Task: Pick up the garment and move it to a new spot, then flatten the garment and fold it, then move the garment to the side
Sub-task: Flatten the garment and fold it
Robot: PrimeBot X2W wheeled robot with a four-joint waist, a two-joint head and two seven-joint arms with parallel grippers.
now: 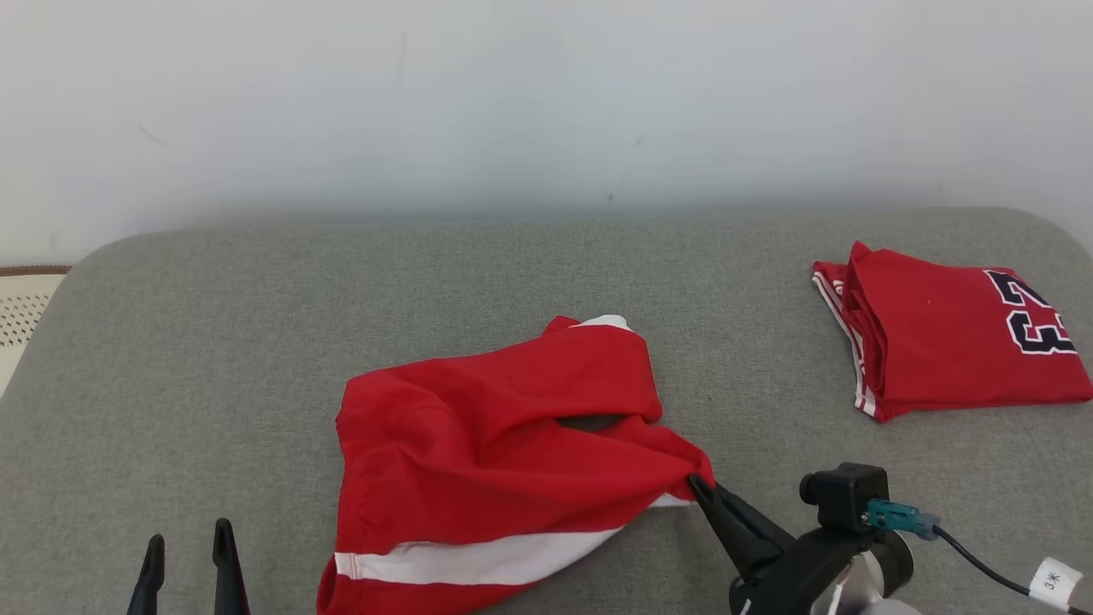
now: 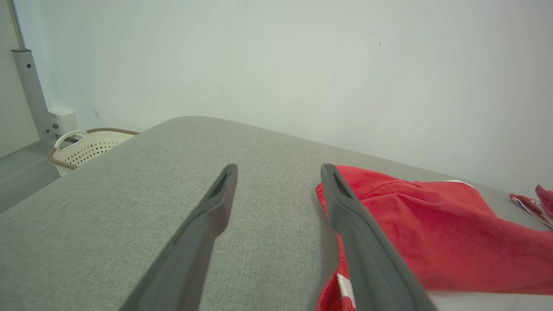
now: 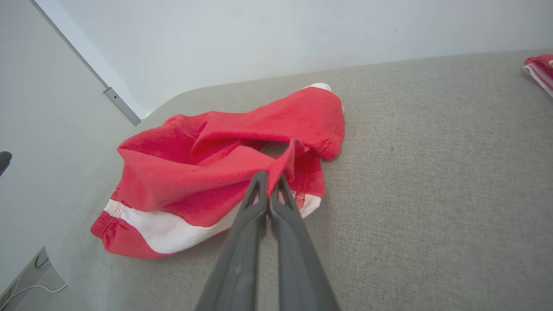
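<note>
Red garment (image 1: pixel 478 444), shorts by the look of the white band, lay crumpled in the middle of the grey padded worktop (image 1: pixel 256 342). It was bunched and part-twisted, with 1 fold arched over a small gap. The banded end was nearest the robot, close to the worktop's near edge.

Right claw (image 3: pixel 268 179) was closed tight on a raised ridge of cloth at the garment's right-hand side. Both fingers were pressed together with red fabric pinched between the tips. The rest of the garment rested on the worktop, not lifted.

Left claw (image 2: pixel 280 170) stood spread wide and held nothing. It hung low just beside the garment's left edge, over bare worktop.

A 2nd red garment (image 1: pixel 948 342), folded and numbered, sat well apart at far right. A pale perforated basket (image 2: pixel 86 149) stood beyond the worktop's left end.

Risks, as judged:
- The pinch took only a thin ridge near the fingertips, so the cloth could slip out on the lift.
- A 1-point hold would let the garment hang twisted, which makes flattening harder.
- A low carry would drag the banded end, and it could slide off the near edge.
- A carry to the right could disturb the folded garment.
</note>
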